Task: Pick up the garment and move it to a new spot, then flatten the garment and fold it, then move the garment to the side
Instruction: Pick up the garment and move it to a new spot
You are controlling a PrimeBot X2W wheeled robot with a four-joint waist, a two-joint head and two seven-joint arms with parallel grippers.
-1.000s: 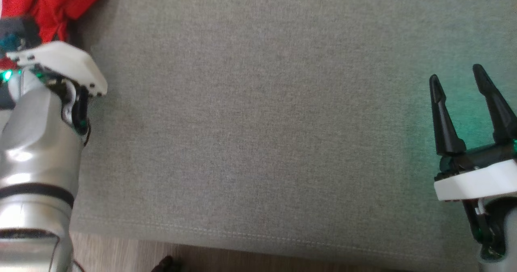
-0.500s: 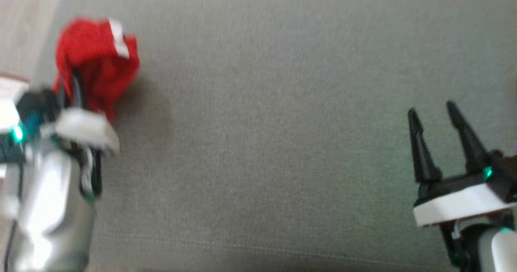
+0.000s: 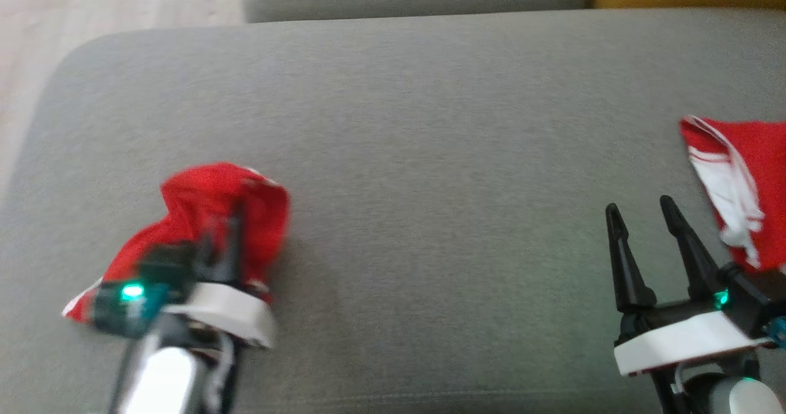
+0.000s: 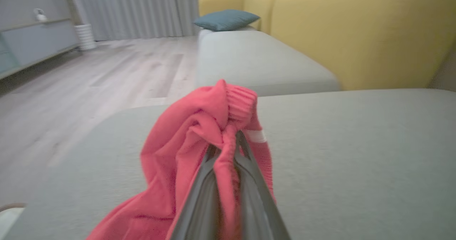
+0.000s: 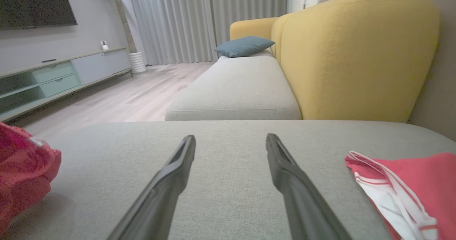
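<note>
The garment [image 3: 245,199] is a crumpled red knit piece with a white trim, bunched on the left part of the grey cushion [image 3: 430,156]. My left gripper [image 3: 235,211] is shut on it. In the left wrist view the two fingers [image 4: 249,168] pinch a fold of the garment [image 4: 171,168], which drapes down over them. My right gripper [image 3: 638,205] stands open over bare cushion at the right, nothing between its fingers [image 5: 167,183]. From the right wrist view the garment [image 5: 21,168] lies at the far left.
A second red cloth with white stripes [image 3: 749,162] lies flat at the cushion's right edge, just right of my right gripper. A yellow sofa back [image 5: 356,55], another grey seat with a blue pillow [image 5: 244,45] and wooden floor [image 3: 92,2] lie beyond.
The head view has swung, bringing the cushion's far edge and the striped red cloth into sight. My left gripper keeps its hold on the garment; the right stays open.
</note>
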